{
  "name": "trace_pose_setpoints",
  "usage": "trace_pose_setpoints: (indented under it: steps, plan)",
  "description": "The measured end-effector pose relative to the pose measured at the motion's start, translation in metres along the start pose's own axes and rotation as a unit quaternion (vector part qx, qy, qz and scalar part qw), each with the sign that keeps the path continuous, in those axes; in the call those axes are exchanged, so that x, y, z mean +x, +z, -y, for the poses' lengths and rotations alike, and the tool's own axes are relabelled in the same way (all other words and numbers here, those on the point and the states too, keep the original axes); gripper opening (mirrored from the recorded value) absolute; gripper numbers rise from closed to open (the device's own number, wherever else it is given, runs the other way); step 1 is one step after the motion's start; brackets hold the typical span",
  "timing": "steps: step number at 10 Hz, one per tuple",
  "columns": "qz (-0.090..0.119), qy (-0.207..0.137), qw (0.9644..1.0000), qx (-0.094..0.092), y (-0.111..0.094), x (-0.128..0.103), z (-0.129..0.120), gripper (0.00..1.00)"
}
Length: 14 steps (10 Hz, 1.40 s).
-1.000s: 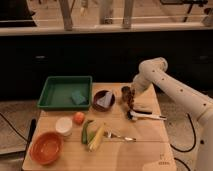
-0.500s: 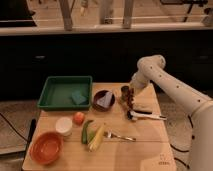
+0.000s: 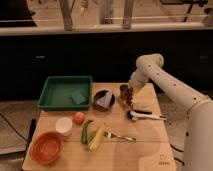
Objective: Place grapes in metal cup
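The grapes [image 3: 130,97], a small dark reddish cluster, are at the back right of the wooden table, right under my gripper [image 3: 130,91]. The metal cup [image 3: 123,89], a small grey tumbler, stands just left of the grapes and touches or nearly touches them. My white arm comes in from the right and bends down over this spot. I cannot tell whether the grapes hang from the gripper or rest on the table.
A dark brown bowl [image 3: 103,100] sits left of the cup, and a green tray [image 3: 60,92] with a sponge is at the back left. A black-and-white utensil [image 3: 142,115], fork [image 3: 119,136], corn [image 3: 97,136], green pepper [image 3: 86,131], tomato [image 3: 78,118], white cup [image 3: 63,125] and orange bowl [image 3: 46,147] lie nearer the front.
The arm's upper bend has risen slightly and shifted a little left. The gripper stays over the grapes beside the metal cup, and the grapes have shifted slightly left with it.
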<state>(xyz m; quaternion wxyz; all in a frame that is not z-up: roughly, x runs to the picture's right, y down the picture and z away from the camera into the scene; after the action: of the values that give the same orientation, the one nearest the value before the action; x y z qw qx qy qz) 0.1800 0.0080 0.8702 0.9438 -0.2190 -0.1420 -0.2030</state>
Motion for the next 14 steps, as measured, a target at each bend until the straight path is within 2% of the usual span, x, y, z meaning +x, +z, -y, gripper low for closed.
trace_pose_setpoints:
  steps: [7,14]
  plan:
    - [0.002,-0.027,0.9996,0.000,-0.048,-0.008,0.008,0.01]
    - [-0.010,-0.035,0.9991,0.022,-0.070,-0.003,0.028,0.01]
